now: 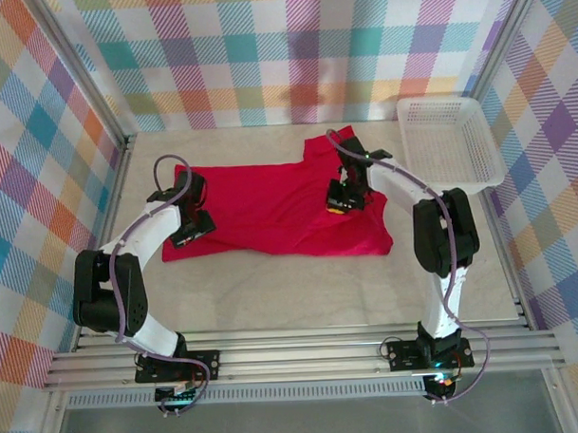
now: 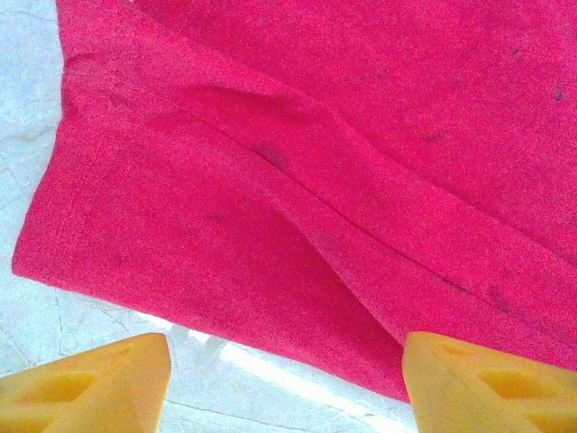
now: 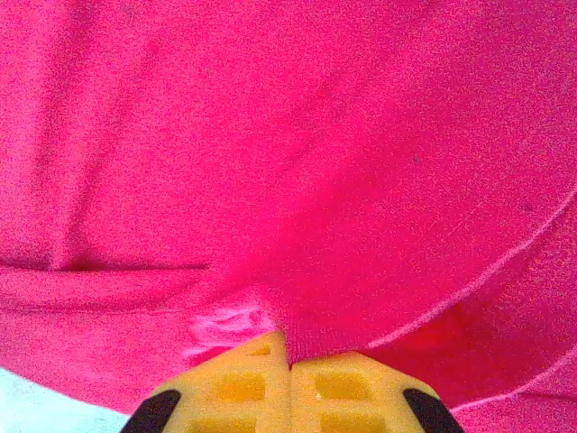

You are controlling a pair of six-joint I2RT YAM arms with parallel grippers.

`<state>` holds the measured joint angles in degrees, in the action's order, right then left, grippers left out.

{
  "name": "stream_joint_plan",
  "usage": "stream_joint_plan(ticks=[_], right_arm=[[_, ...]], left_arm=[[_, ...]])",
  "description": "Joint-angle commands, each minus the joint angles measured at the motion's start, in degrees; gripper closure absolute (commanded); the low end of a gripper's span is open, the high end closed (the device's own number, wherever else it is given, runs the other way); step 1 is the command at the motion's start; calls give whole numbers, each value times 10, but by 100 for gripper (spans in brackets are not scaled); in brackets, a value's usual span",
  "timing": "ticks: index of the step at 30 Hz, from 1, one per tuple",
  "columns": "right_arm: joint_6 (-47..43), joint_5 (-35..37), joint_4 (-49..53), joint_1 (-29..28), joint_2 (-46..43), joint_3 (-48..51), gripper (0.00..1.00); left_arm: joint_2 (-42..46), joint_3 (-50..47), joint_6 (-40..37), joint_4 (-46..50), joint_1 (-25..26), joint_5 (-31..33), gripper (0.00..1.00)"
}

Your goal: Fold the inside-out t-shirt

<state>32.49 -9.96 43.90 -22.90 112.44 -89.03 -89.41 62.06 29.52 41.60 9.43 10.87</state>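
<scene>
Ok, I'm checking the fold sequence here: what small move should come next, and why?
Probably lower the left gripper and close it on the edge of the red t-shirt below it. It stands open over that edge, while the right gripper is shut on a pinch of fabric, so a matching hold seems needed before lifting.

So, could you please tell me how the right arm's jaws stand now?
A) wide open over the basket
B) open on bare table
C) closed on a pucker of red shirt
C: the right arm's jaws are pressed together, with the t-shirt puckered at their tips.
</scene>
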Motion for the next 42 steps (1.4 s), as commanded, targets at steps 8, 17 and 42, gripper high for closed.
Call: stream_joint_plan(ticks=[8, 17, 42], right_arm=[[-59, -68, 102, -2, 263, -406, 84], [-107, -31, 272, 4, 326, -629, 28], [-39, -53, -36, 41, -173, 234, 25]], left_arm=[[29, 9, -6, 19, -4, 14, 32], [29, 7, -5, 14, -4, -2, 32], [38, -117, 78, -62, -173, -79, 38]])
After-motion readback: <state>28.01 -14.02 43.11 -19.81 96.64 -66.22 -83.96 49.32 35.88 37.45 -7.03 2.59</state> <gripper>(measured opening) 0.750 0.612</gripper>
